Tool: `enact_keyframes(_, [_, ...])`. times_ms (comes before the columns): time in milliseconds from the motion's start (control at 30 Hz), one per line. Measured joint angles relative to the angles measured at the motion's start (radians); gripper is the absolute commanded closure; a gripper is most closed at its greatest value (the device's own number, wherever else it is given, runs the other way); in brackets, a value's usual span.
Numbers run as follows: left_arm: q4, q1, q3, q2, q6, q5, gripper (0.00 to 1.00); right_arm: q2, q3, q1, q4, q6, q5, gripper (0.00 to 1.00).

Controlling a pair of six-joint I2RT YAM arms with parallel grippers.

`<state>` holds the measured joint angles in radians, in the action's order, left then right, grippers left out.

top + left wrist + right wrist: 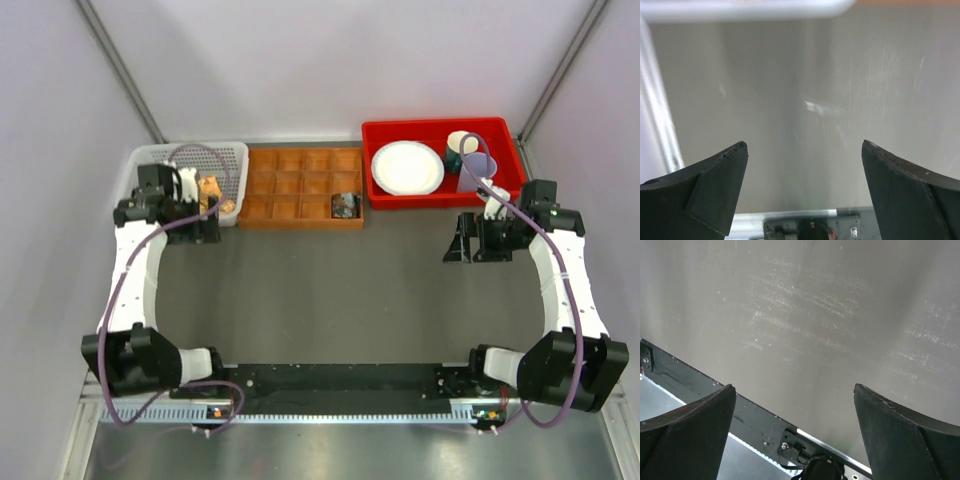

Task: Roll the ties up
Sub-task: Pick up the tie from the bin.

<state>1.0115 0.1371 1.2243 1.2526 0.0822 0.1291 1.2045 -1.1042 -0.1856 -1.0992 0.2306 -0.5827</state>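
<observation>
Across both wrist views, the left pincer (802, 145) and right pincer (792, 386) stand wide apart over bare grey tabletop (840, 315), gripping nothing. Upper left of the overhead frame: a tan-orange speckled fabric tie (212, 192) lies in the white mesh basket (238, 160). A dark green-brown fabric tie (346, 205) occupies the bottom-right compartment of the brown compartment tray (290, 185).

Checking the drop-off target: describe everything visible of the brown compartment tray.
The brown compartment tray is a flat orange-brown rectangular grid of square cells, wood-like, lying level on the grey table, between the white basket and the red bin. Its cells look empty except the near-right one, holding what looks like a dark rolled tie.
</observation>
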Motion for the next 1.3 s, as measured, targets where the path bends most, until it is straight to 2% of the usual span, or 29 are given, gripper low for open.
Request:
enact_keyframes(200, [-0.061,0.013,0.344,0.21,-0.013,-0.011,0.01,0.001,0.0,0.0,0.002,0.0,0.001,0.01])
enact_keyframes(400, [-0.135,0.015,0.622,0.508,-0.032,-0.051,0.01,0.01,0.0,0.0,-0.002,0.008,-0.024,0.01])
enact_keyframes(667, [-0.204,0.016,0.748,0.859,-0.058,-0.099,0.01,0.076,-0.003,0.0,-0.034,0.039,-0.051,0.01])
enact_keyframes(933, [-0.24,0.018,0.787,1.065,-0.062,-0.136,0.01,0.166,-0.039,0.0,-0.055,0.059,-0.043,0.01])
enact_keyframes(1000, [-0.245,0.018,0.788,1.094,-0.066,-0.146,0.05,0.183,-0.053,0.0,-0.055,0.064,-0.039,0.01])
enact_keyframes(1033, [-0.243,0.018,0.791,1.102,-0.066,-0.145,0.07,0.19,-0.06,0.0,-0.055,0.064,-0.037,0.01])
enact_keyframes(1067, [-0.237,0.018,0.8,1.104,-0.066,-0.143,0.16,0.196,-0.064,0.0,-0.055,0.065,-0.033,0.01])
enact_keyframes(1100, [-0.238,0.018,0.806,1.104,-0.066,-0.144,0.19,0.2,-0.069,0.0,-0.055,0.065,-0.029,0.01])
enact_keyframes(1133, [-0.242,0.018,0.808,1.106,-0.069,-0.14,0.26,0.204,-0.071,0.0,-0.055,0.065,-0.027,0.01])
enact_keyframes(1167, [-0.243,0.018,0.808,1.109,-0.07,-0.136,0.42,0.207,-0.076,0.0,-0.057,0.065,-0.024,0.01])
enact_keyframes(1267, [-0.241,0.015,0.814,1.112,-0.077,-0.091,0.65,0.21,-0.076,0.0,-0.056,0.065,-0.018,0.01])
enact_keyframes(1300, [-0.242,0.012,0.819,1.112,-0.076,-0.089,0.8,0.21,-0.076,0.0,-0.055,0.065,-0.014,0.01])
